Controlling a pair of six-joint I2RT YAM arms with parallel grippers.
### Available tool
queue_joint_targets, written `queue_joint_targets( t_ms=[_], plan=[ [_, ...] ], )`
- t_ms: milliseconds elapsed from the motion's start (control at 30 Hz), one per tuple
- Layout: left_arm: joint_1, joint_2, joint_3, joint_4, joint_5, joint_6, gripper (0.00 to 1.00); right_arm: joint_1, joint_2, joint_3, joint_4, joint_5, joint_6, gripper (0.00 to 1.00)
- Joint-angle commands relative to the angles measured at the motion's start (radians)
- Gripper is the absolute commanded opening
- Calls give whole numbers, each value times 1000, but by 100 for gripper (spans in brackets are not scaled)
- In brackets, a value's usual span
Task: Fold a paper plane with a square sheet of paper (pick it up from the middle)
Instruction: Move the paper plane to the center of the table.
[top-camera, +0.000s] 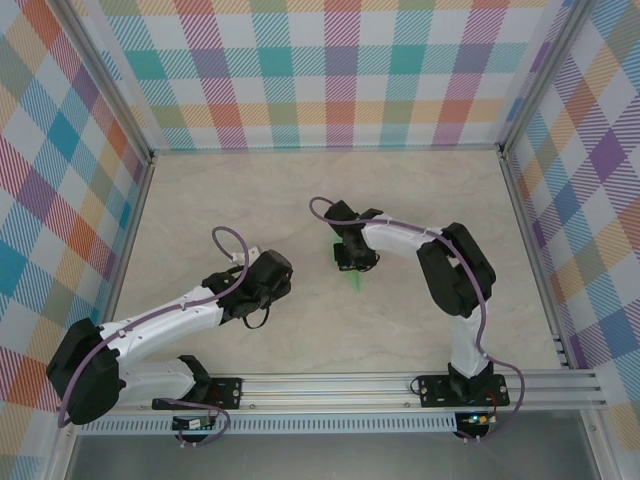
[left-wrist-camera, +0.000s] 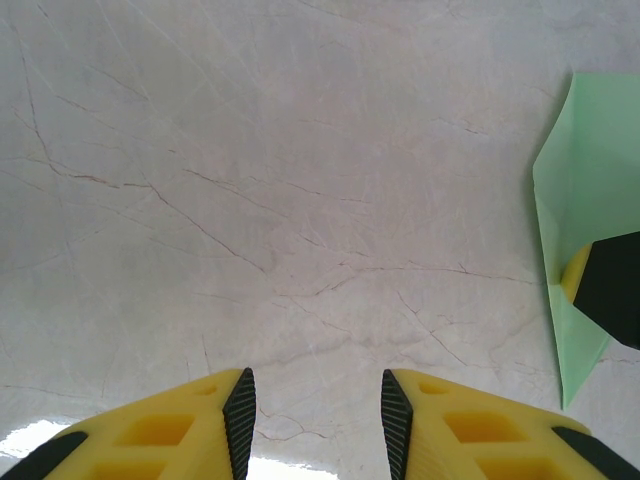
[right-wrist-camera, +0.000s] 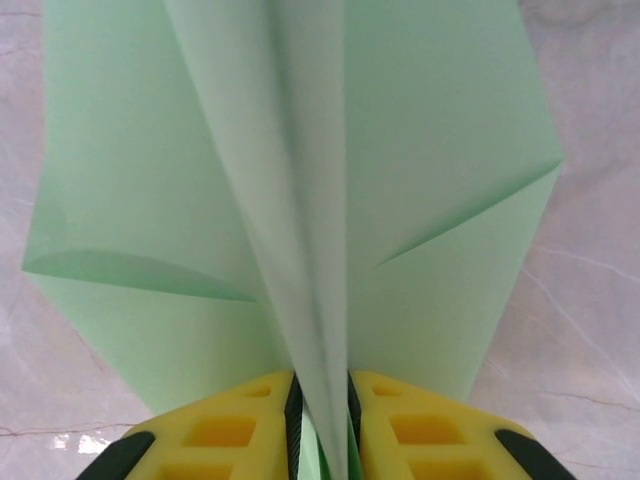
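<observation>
The paper plane (right-wrist-camera: 300, 180) is a light green dart with creased wings spread to both sides and its centre keel standing up. My right gripper (right-wrist-camera: 320, 400) has its yellow fingers close together, with the keel loose between the black pads. From above, the right gripper (top-camera: 352, 258) sits mid-table with the plane's green tip (top-camera: 357, 281) poking out below it. My left gripper (left-wrist-camera: 315, 420) is open with nothing between its fingers, low over bare table. The plane (left-wrist-camera: 590, 180) lies to its right, apart from it.
The marble-look table (top-camera: 250, 190) is walled by checked panels on the left, back and right. An aluminium rail (top-camera: 340, 385) runs along the near edge by the arm bases. The left arm (top-camera: 170, 320) lies low across the near left.
</observation>
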Motion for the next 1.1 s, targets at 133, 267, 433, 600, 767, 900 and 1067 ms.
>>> queue_joint_targets(
  t_ms=[133,267,433,600,767,900,1067],
  plan=[
    [10,-26,-1,-22,-13,-3,40,7,113,87,-94,26,113,25],
    [11,-39,0,-33,-22,2,41,9,115,123,-102,22,174,30],
    [13,-52,-2,-40,-23,2,41,15,152,168,-130,33,191,35],
    [12,-67,-9,-46,-26,-1,41,26,173,159,-140,42,148,35],
    [13,-73,-12,-46,-29,-3,41,26,145,153,-139,61,117,32],
    [13,-74,-5,-49,-32,6,41,26,112,210,-172,76,86,36],
    [14,-69,13,-61,-40,26,42,26,51,259,-215,97,66,43]
  ],
)
